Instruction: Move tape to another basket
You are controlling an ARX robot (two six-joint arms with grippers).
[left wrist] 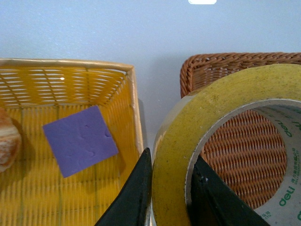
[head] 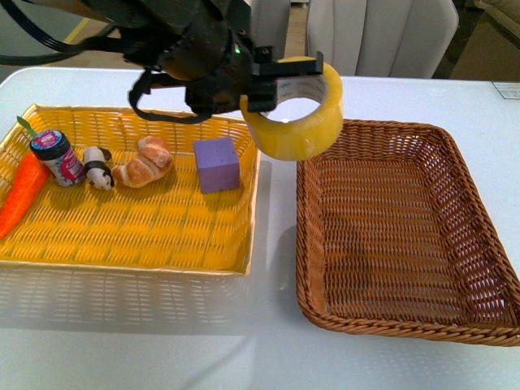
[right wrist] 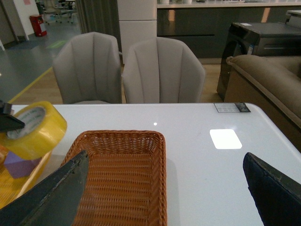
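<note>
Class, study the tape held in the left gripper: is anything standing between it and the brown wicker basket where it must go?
Nothing visible does. The left gripper holds the tape lifted over the gap between the yellow basket and the brown basket, higher than both rims. The brown basket's floor shows only bare wicker.

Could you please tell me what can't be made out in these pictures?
- Front view: the left gripper covers part of the top rim of the tape.
- Left wrist view: the tape runs off the picture's edge and hides much of the brown basket.
- Front view: the label on the jar is too small to read.
- Right wrist view: the yellow basket is mostly cut off by the edge.
</note>
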